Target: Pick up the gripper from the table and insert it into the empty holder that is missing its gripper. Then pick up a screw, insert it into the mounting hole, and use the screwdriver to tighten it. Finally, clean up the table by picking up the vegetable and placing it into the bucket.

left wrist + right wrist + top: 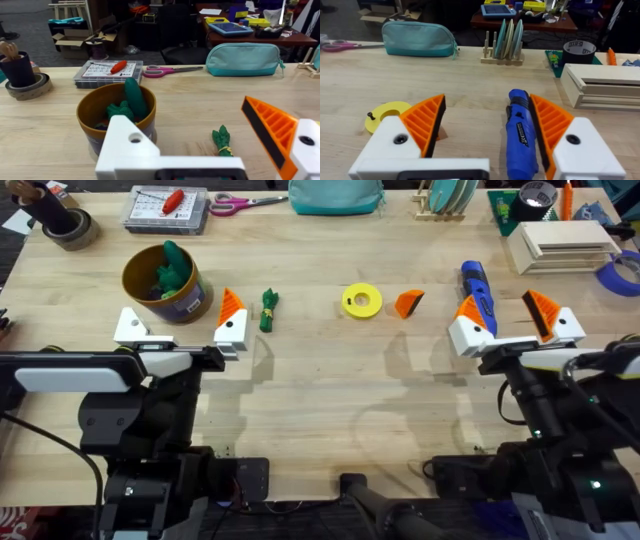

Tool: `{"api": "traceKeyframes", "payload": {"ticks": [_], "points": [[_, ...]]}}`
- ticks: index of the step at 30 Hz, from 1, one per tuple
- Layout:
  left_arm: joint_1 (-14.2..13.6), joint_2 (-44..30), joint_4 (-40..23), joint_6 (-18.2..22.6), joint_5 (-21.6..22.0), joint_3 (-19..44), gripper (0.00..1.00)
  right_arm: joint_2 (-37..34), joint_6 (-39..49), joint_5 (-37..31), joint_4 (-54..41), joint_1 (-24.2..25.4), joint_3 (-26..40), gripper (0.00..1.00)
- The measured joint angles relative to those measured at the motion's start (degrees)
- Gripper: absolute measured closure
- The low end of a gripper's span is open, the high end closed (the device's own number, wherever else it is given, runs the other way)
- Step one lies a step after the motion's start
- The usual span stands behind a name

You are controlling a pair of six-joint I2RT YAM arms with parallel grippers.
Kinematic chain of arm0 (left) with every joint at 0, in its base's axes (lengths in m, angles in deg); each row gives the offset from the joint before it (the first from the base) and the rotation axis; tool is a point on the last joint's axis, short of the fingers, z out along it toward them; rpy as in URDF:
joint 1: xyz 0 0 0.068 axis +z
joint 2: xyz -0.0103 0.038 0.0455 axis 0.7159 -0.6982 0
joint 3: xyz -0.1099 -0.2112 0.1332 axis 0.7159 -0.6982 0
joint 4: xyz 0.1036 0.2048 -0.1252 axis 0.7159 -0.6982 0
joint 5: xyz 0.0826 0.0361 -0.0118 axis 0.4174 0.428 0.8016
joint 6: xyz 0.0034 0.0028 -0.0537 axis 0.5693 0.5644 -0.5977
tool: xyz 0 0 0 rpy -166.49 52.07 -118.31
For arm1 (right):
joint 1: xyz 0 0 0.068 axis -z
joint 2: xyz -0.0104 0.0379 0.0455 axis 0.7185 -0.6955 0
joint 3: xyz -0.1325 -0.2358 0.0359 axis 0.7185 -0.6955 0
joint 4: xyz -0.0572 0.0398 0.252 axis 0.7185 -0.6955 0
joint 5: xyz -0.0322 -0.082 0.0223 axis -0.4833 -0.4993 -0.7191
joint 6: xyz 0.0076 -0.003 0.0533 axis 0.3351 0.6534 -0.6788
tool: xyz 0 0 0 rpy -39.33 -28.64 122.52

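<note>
Orange gripper (408, 302) lies right of center beside the yellow ring (361, 300); the right gripper (516, 323), fingers spread around the screwdriver (478, 289), should shift left and descend squarely

Bright, even overhead light; soft shadows, sharp focus throughout.

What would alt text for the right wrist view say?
A blue screwdriver lies on a wooden table between the open right gripper's orange-padded fingers. A flat yellow ring lies nearby, a teal pouch farther back.
</note>
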State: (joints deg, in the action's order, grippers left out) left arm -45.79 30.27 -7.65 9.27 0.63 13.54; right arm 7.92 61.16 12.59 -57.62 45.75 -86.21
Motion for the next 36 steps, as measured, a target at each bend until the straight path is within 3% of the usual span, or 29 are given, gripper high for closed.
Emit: {"api": "traceKeyframes", "payload": {"ticks": [16, 21, 25, 30, 31, 35, 36], "points": [[0.0, 0.02, 0.09, 0.0, 0.0, 0.04, 0.016, -0.04, 0.7, -0.22, 2.45, 0.0, -0.02, 0.004], [0.0, 0.0, -4.59, -0.25, -0.39, 2.6, 0.015, -0.1, 1.23, -0.22, 6.32, 0.0, 0.72, 0.004], [0.0, -0.04, -9.39, -0.44, -0.5, 9.94, 0.015, -0.11, 1.31, -0.22, 3.81, 0.0, 5.93, 0.004], [0.0, -3.34, -14.9, -0.5, -0.52, 21.29, 0.016, -0.77, 1.34, -0.2, -3.16, 0.0, 18.54, 0.004], [0.0, -16.46, -25.27, -0.52, -0.66, 36.72, 0.015, -3.45, 1.49, -0.2, -6.25, 0.0, 27.1, 0.004], [0.0, -16.93, -25.67, -0.5, -0.66, 37.2, 0.015, -3.46, 1.49, -0.2, -6.39, 0.0, 27.09, 0.004], [0.0, -18.95, -27.28, -0.5, -0.66, 39.24, 0.015, -3.58, 1.49, -0.2, -10.09, 0.0, 27.42, 0.004]]}}
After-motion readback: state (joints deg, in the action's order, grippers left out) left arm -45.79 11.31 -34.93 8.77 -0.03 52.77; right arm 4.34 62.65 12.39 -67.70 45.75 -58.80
